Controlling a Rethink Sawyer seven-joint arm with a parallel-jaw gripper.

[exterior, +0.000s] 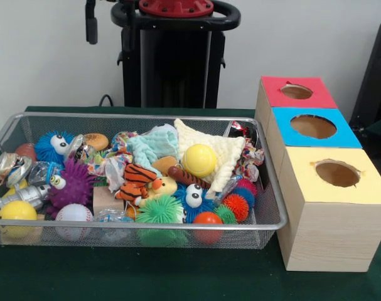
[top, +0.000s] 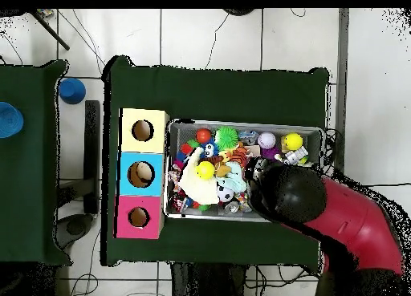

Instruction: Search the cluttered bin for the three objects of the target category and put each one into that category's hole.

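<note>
The silver wire-mesh bin [exterior: 146,116] is full of toys; it also shows in the overhead view [top: 241,123]. Small see-through bluish plastic bags lie among them: one at the left [exterior: 42,170], one further back [exterior: 79,149], one at the front wall [exterior: 112,217]. The blue-faced box's round hole [exterior: 312,126] is the middle one of three, also seen from overhead [top: 140,174]. My red arm's black end [top: 273,190] hangs over the bin's right part in the overhead view and hides the gripper. A dark piece [exterior: 90,24] hangs at the front view's top edge.
The red-faced box [exterior: 297,91] and the yellow-faced box [exterior: 336,174] flank the blue one. The bin also holds a yellow ball [exterior: 199,160], a cream cloth [exterior: 225,150], furry balls, a dented silver can [exterior: 28,195] and rope toys. The pedestal [exterior: 174,56] stands behind.
</note>
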